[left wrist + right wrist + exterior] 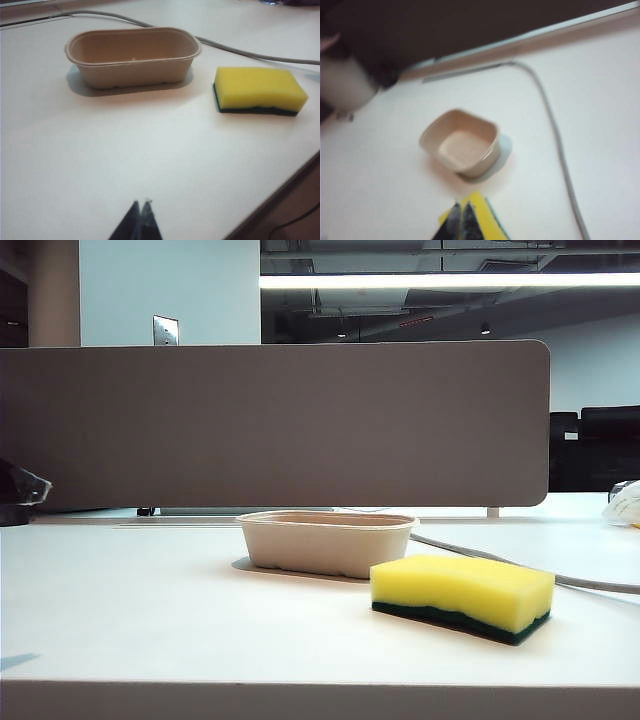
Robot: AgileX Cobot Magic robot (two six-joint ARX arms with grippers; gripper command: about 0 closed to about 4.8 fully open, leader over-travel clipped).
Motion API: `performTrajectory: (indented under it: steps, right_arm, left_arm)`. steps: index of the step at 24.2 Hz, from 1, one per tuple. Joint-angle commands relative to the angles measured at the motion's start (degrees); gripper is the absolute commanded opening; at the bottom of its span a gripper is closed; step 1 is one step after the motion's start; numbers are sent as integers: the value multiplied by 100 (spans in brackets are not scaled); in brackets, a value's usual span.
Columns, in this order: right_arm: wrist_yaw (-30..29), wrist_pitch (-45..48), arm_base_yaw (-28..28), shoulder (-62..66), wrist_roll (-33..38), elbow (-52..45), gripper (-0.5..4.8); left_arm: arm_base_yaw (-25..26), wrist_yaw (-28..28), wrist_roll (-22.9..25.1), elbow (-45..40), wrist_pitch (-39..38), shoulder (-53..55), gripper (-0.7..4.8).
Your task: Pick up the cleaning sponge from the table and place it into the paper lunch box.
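Yellow foam cleaning sponge (462, 594) with its dark green scouring layer sits untouched on the white table (150, 610), just beside the beige pulp-paper lunch box (327, 541). Reach step, I'd say. Right gripper (458, 206) hangs above the sponge, tips together, empty; left gripper (140, 205) is well back, same. Next: open up, drop down.

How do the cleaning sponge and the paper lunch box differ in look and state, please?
The cleaning sponge is a solid bright yellow block with a dark green underside; the paper lunch box is a plain beige, hollow, open-topped tray, and it is empty. The sponge has squared edges, the box rounded corners. Both rest apart on the white table.
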Motion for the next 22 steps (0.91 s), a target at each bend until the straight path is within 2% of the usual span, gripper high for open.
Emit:
performTrajectory:
  steps: [1, 2, 3, 7, 9, 11, 13, 22]
  right_arm:
    - [-704, -855, 136, 1814, -1412, 944, 328]
    - [-616, -1211, 337, 2474, -1891, 1325, 434]
    - [-490, -1510, 527, 2990, -2269, 1631, 479]
    - [568, -2323, 1652, 4787, -3335, 2693, 479]
    - [1209, -2253, 2124, 5309, -3536, 2920, 479]
    - [1611, -1993, 2481, 5698, -3705, 2970, 479]
    - [1812, -1860, 2662, 6017, -3720, 2970, 479]
    - [1620, -1537, 2795, 6881, -3718, 2968, 479]
  left_arm:
    - [0, 2, 9, 4, 55, 7, -5]
    - [0, 2, 9, 4, 55, 7, -5]
    - [0, 2, 9, 4, 57, 7, -5]
    - [4, 4, 7, 4, 55, 7, -5]
    - [4, 0, 9, 4, 55, 4, -5]
    - [4, 2, 9, 4, 55, 4, -5]
    - [4, 0, 9, 4, 55, 4, -5]
    - [4, 2, 9, 4, 55, 4, -5]
